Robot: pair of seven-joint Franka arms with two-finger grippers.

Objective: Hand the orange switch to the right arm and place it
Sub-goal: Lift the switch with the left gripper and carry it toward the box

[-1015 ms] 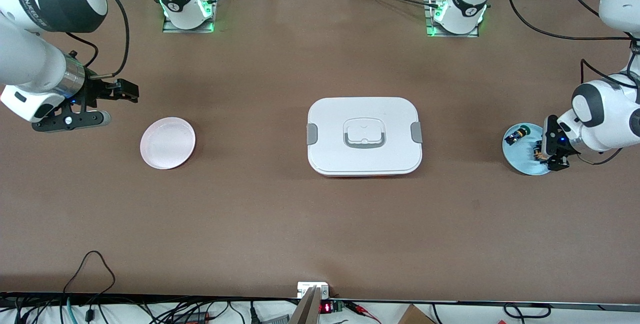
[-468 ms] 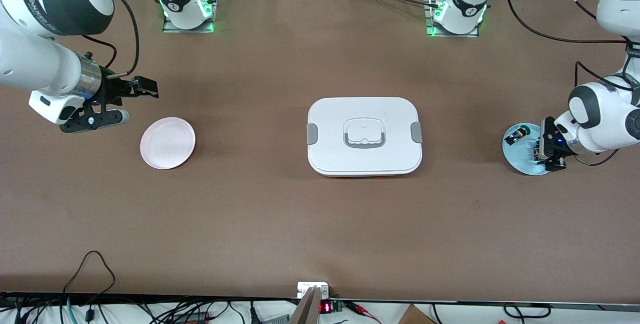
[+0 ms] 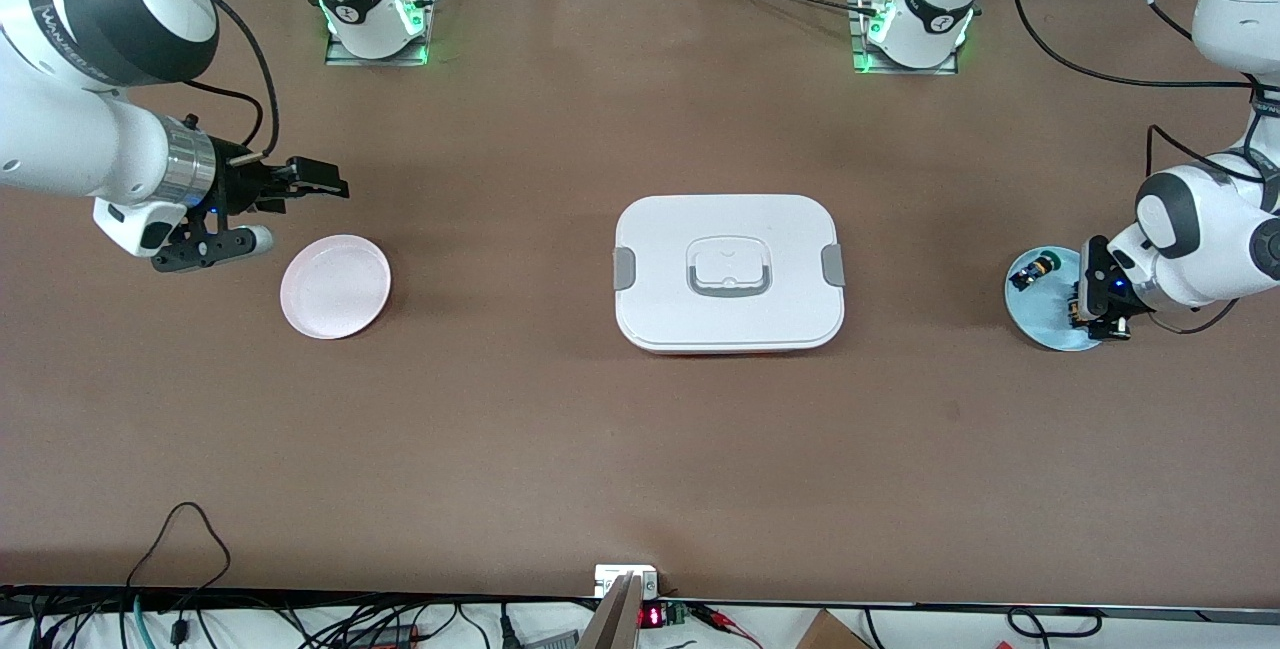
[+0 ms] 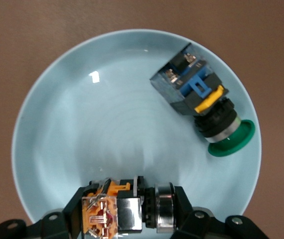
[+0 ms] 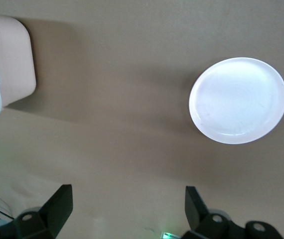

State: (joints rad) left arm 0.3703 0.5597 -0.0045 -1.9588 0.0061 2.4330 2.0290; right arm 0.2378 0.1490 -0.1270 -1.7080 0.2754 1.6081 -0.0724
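Right hand [image 3: 318,178] now shifted toward the pink plate [image 3: 335,286], fingers wide. Left hand [image 4: 131,211] clamped on orange switch [image 4: 127,209], black-bodied, over blue plate [image 4: 82,129].

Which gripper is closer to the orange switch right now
Left. The left gripper is down on the blue plate with its fingers around the orange switch. The right gripper is open, up near the pink plate at the right arm's end of the table.

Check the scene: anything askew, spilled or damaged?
Nothing stands out. Left gripper grips the orange switch over the blue plate; the green-capped switch lies on its side there. Right gripper is open by the pink plate.
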